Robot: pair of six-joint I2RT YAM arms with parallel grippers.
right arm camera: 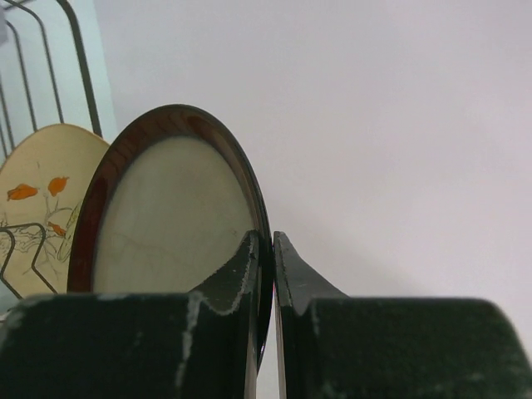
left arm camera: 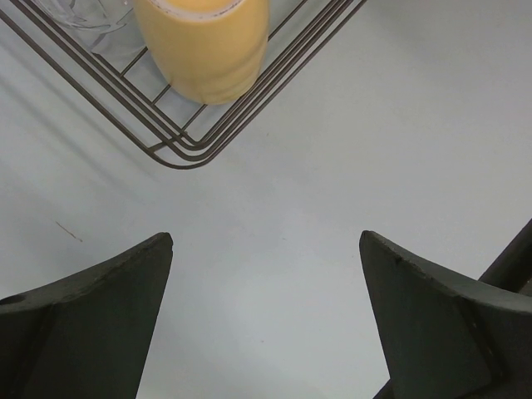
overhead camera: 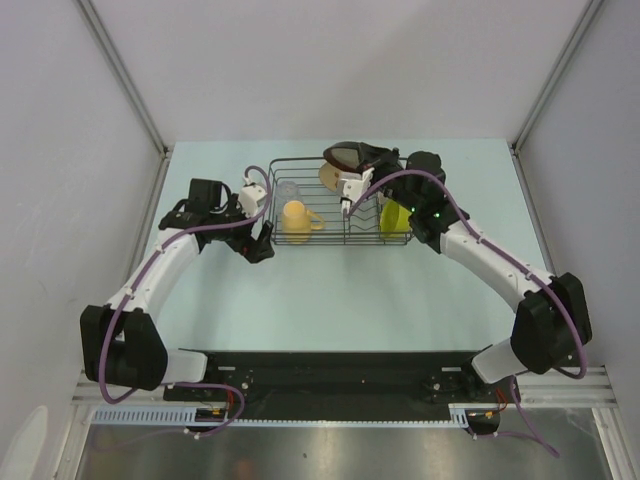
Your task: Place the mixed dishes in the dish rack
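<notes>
The black wire dish rack stands mid-table. In it are a yellow-orange mug, a clear glass, a lime-green bowl and the leaf-pattern plate standing on edge. My right gripper is shut on the rim of the dark-rimmed plate, held upright over the rack's far side. In the right wrist view the gripper pinches this plate beside the leaf plate. My left gripper is open and empty at the rack's left corner, near the mug. The white bowl is out of view.
Grey walls enclose the pale table on three sides. The arms' black base rail runs along the near edge. Bare table surface lies under the left gripper. Rack prongs rise in front of the leaf plate.
</notes>
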